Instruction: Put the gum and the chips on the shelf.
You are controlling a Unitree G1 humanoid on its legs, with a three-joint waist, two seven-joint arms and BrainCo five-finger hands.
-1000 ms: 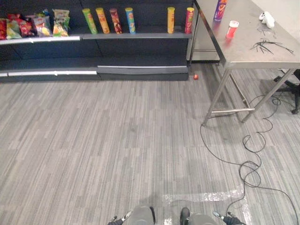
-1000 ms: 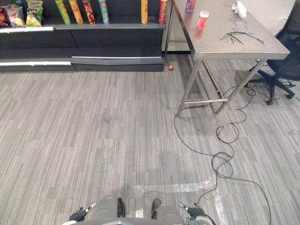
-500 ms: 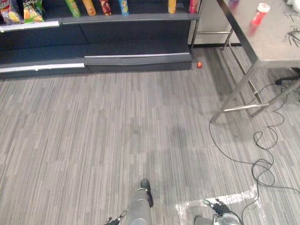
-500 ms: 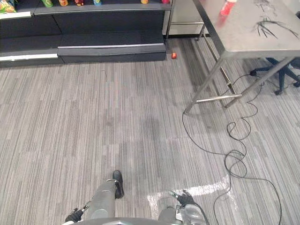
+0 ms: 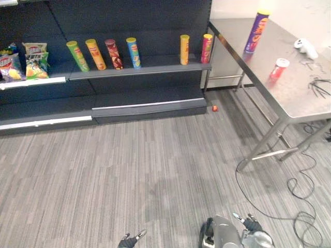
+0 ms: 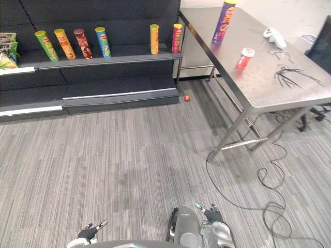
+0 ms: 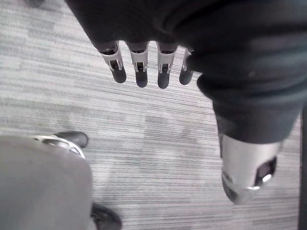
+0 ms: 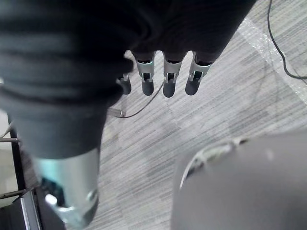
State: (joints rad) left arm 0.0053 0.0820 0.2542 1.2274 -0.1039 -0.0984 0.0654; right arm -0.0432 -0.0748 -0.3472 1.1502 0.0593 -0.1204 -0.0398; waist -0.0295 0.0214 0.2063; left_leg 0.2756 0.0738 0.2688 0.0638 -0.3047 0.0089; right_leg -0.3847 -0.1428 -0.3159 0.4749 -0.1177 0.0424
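The gum, a small red tub with a white lid [image 5: 279, 68], stands on the steel table [image 6: 269, 90] at the right. A tall purple chips can [image 5: 256, 32] stands at that table's far corner. The dark shelf [image 5: 139, 66] runs along the back left. Both hands hang low over the carpet, far from the table and the shelf. My left hand [image 7: 140, 72] has straight fingers with nothing in them, and it appears at the bottom edge of the left eye view [image 5: 129, 241]. My right hand [image 8: 168, 82] is open and empty too, low in the left eye view [image 5: 248, 223].
Several chip cans [image 5: 111, 53] stand in a row on the shelf, with snack bags [image 5: 23, 61] at its left end. A small red thing [image 5: 214, 108] lies on the floor by the shelf's corner. On the table lie a white controller [image 5: 305, 47] and black ties [image 6: 289, 75].
The camera has tipped up and swung, so the shelf and table show more fully. The cans, the gum and the table have not moved. Both hands still hang low.
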